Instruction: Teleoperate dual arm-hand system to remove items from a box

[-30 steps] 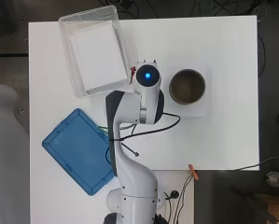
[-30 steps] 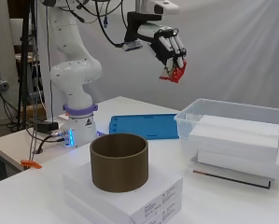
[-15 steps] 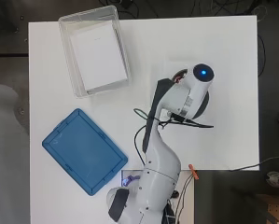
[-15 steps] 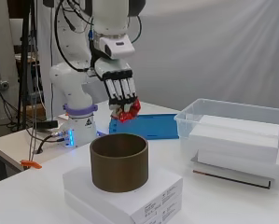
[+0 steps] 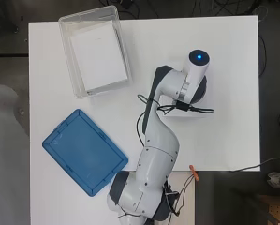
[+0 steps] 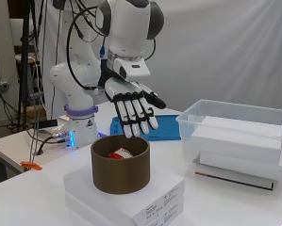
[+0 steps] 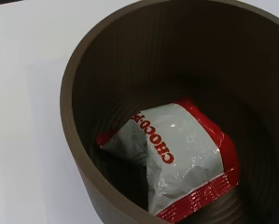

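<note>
Hovering just above the brown round tub [image 6: 120, 165], the hand [image 6: 131, 106] points down w/ fingers [image 6: 139, 115] straight and spread, holding nothing. Inside the tub lies a red-and-silver snack packet [image 7: 178, 161], tilted against the inner wall; red lettering runs along it but I won't read it off. In the side view only a bit of the packet [image 6: 118, 153] shows over the rim.

The tub stands on a flat white box [image 6: 131, 197], which has small print on its front edge, too small to read. On the overhead view the arm covers tub and box at approx 3 o'clock on the white table [image 5: 224, 136]. The clear bin [image 5: 93, 50] sits at 11 o'clock w/ a white slab [image 5: 98, 56] inside; the blue lid [image 5: 83, 151] lies flat at 8 o'clock, close to the bin.

Vs 0.5 s ago: the hand then had the red packet pinched in curled fingers, above and to the tub's far side. Now the fingers are open, the packet is down in the tub, and the hand is right over the rim. Bin, lid, tub and box haven't shifted.
</note>
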